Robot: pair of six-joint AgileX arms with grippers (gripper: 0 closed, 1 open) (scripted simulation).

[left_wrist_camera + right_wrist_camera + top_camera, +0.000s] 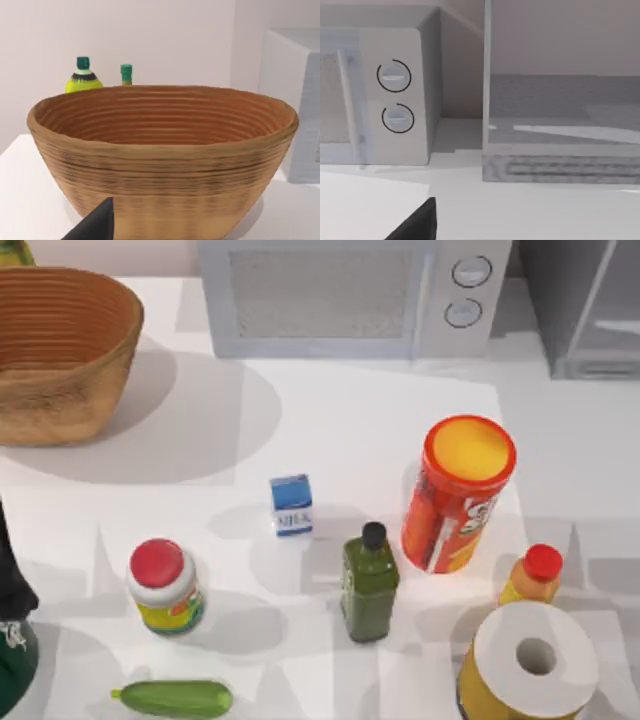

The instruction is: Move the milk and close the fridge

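- Cucumber (175, 698) lies lengthwise along the worktop's (340, 430) near edge.
- Green bottle (369, 585) stands just beyond it, to the right.
- The milk (291, 505) stands upright mid-worktop, lettered face toward the near edge, untouched.
- The fridge (590, 310) occupies the far right corner.
- Left gripper, right gripper: whether open or closed, cannot tell.

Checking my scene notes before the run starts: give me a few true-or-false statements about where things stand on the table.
1. The milk stands upright on the table. True.
2. The milk is inside the basket. False: it stands apart, in front of the microwave.
3. The green bottle stands beside the milk, nearer the camera's bottom edge. True.
4. The cucumber lies in the fridge. False: it lies on the table.
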